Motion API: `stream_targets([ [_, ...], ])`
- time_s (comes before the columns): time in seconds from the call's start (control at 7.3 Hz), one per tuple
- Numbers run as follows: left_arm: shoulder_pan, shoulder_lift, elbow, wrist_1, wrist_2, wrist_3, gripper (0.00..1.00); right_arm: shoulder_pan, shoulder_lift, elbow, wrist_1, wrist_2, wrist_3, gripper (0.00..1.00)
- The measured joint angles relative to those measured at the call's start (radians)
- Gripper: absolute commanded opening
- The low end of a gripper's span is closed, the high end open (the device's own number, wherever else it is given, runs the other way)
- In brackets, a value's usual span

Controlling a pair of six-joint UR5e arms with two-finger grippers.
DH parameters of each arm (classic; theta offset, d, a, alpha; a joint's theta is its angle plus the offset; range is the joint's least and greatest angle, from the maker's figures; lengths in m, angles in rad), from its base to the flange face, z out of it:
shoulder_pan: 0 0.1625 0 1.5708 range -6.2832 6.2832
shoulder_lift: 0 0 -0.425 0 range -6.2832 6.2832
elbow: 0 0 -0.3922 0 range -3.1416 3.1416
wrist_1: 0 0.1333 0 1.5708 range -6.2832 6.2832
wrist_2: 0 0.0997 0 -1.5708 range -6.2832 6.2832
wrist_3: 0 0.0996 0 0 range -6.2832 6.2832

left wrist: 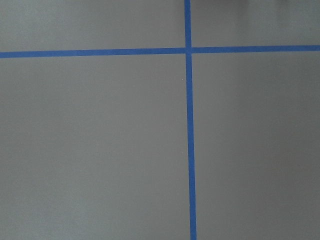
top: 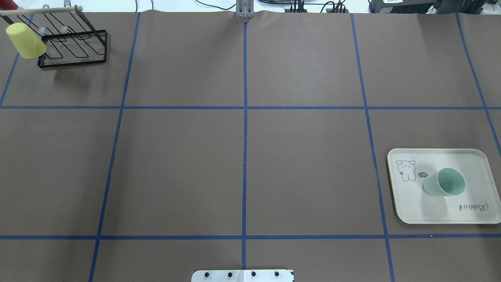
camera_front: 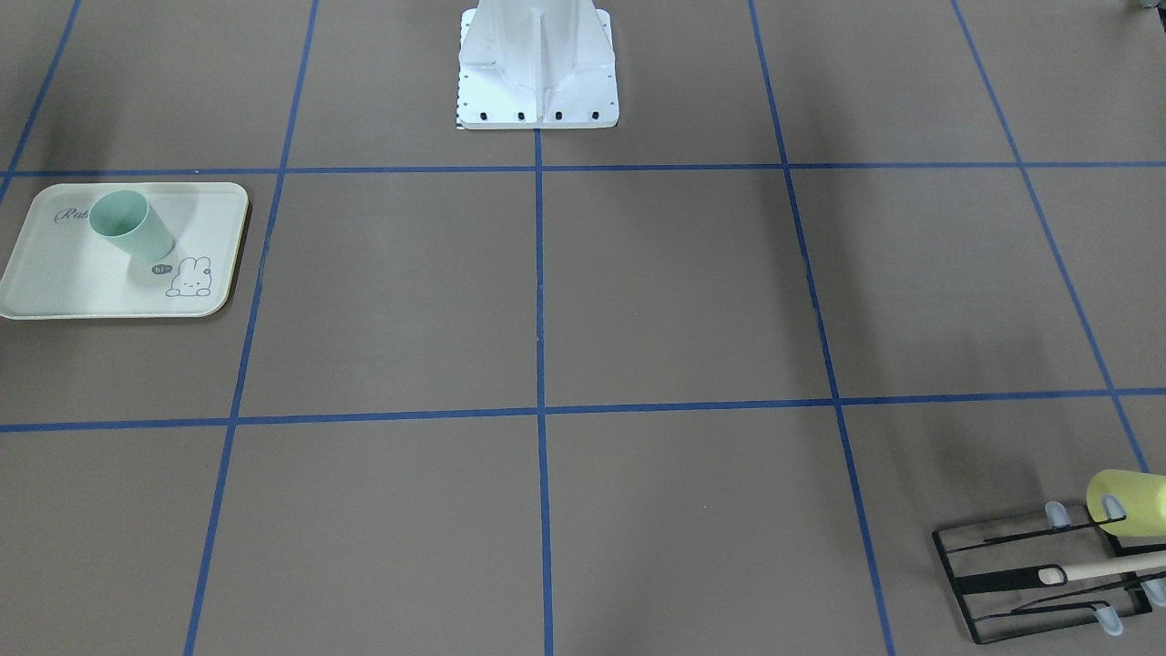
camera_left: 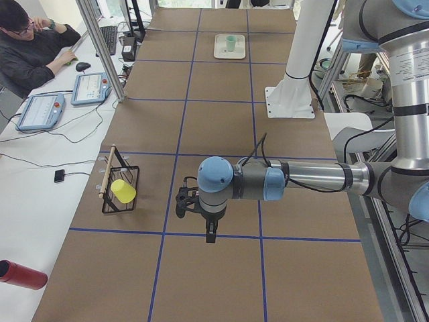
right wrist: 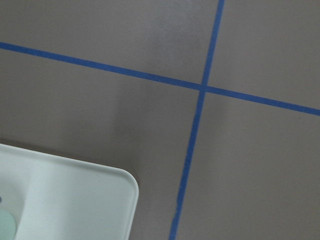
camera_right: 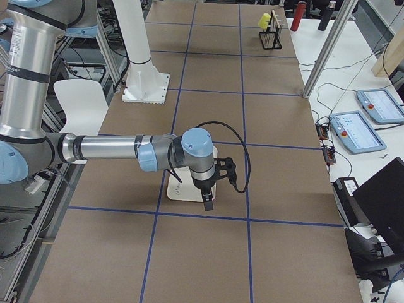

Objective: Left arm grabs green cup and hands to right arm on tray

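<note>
Green cup [camera_front: 132,226] stands mouth up on the cream tray [camera_front: 55,282] in the front-facing view, beside the bunny drawing, far across the table from the black wire rack [camera_front: 956,565] and the yellow cup [camera_front: 1130,499] hung on it. From overhead, the green cup [top: 444,182] sits near the middle of the tray [top: 462,156] at the table's right side, with the rack [top: 74,43] in the far left corner. From the left end, the left arm [camera_left: 301,180] reaches out level above the table near the rack, its left gripper [camera_left: 210,231] pointing down at bare table and holding nothing; whether its fingers are parted cannot be told. A person [camera_left: 33,47] sits at the side desk. From the right end, the right arm [camera_right: 113,148] hangs over the tray [camera_right: 180,189] and hides the cup, its right gripper [camera_right: 208,203] pointing down with nothing in it; parted or closed, I cannot tell. The left wrist camera sees only brown table and blue tape lines [left wrist: 189,125]. The right wrist camera catches a tray corner [right wrist: 75,200] and a sliver of the cup [right wrist: 5,222].
</note>
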Motion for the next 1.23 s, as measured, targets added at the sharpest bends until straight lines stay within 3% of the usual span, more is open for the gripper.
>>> stream_targets([
  [0.27, 0.0, 0.001, 0.001, 0.001, -0.001, -0.001, 1.0, 0.025, -0.016, -0.015, -0.048, -0.005, -0.048, 1.0],
  [1.23, 0.0, 0.012, 0.0, 0.005, -0.052, 0.001, 1.0, 0.028, -0.019, -0.044, -0.033, 0.002, -0.045, 1.0],
])
